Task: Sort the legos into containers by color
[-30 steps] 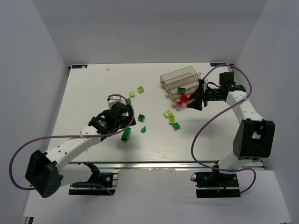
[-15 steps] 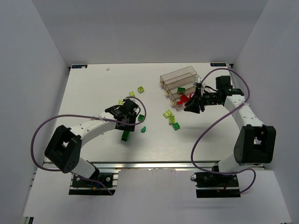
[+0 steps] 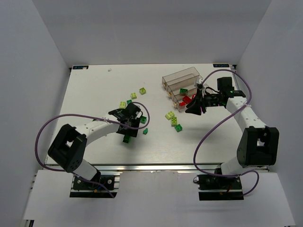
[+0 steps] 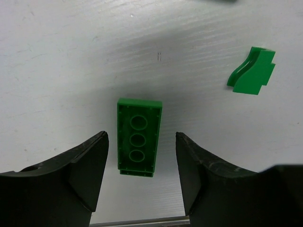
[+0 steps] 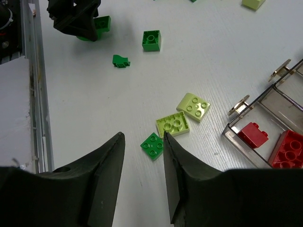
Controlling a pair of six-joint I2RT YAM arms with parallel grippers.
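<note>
Left gripper [image 4: 141,142]: spread wide. I see its two black fingers [image 4: 90,165] on either side of one brick, with white table showing in both gaps.
Brick at the left gripper: a long green plastic brick [image 4: 138,144] in the lower middle of the left wrist frame. It lies flat, underside up, with three round hollows showing.
Nearby piece: a small curved green plastic piece [image 4: 252,71] at the upper right of that frame, well apart from the fingers.
Right gripper [image 5: 141,144]: also spread and holding nothing.
Brick under the right gripper: a small square dark green brick [image 5: 152,146] shows in the gap between its fingers. It lies on the white table [image 3: 90,90], ungripped.
Pale bricks: two pale yellow-green square bricks [image 5: 173,125] touch each other at the centre of the right wrist frame.
Containers: three clear plastic rectangular bins [image 3: 182,75] joined in a row sit at the upper right of the overhead frame, just beside the right gripper.
Sorted so far: red bricks [image 5: 252,134] lie in the bin nearest the bottom of that frame. One green brick [image 3: 182,91] lies in the middle bin.
</note>
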